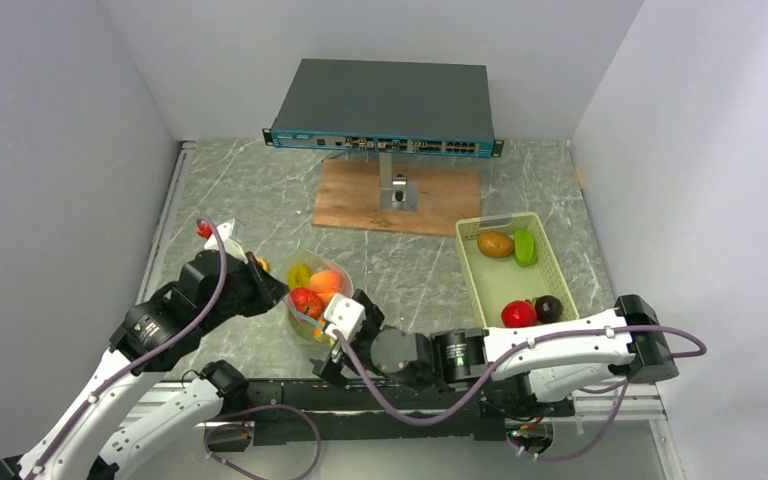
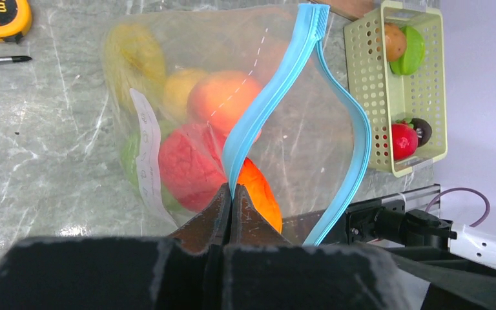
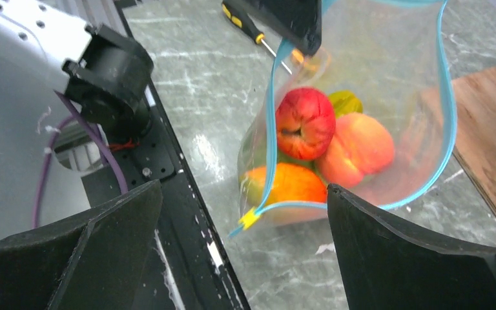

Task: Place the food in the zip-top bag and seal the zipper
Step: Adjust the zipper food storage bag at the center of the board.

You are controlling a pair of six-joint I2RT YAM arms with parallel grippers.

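Note:
The clear zip-top bag (image 1: pixel 312 290) lies at the near left with its mouth gaping. Inside it are a red fruit (image 3: pixel 305 123), a peach (image 3: pixel 358 148), an orange fruit (image 3: pixel 287 184) and a green piece (image 3: pixel 344 102); the left wrist view adds yellow pieces (image 2: pixel 135 55). My left gripper (image 2: pixel 231 190) is shut on one lip of the teal zipper (image 2: pixel 278 90) and holds it up. My right gripper (image 3: pixel 244 194) is wide open at the bag's near corner, beside the yellow tab (image 3: pixel 250 218) at the zipper's end. It touches nothing.
A pale green tray (image 1: pixel 565 280) at the right holds a brown (image 1: pixel 496 244), a green (image 1: pixel 526 247), a red (image 1: pixel 518 314) and a dark piece (image 1: pixel 549 307). A wooden board (image 1: pixel 397 198) with a network switch stands behind. A tape measure (image 2: pixel 0 16) and screwdriver (image 3: pixel 252 29) lie left of the bag.

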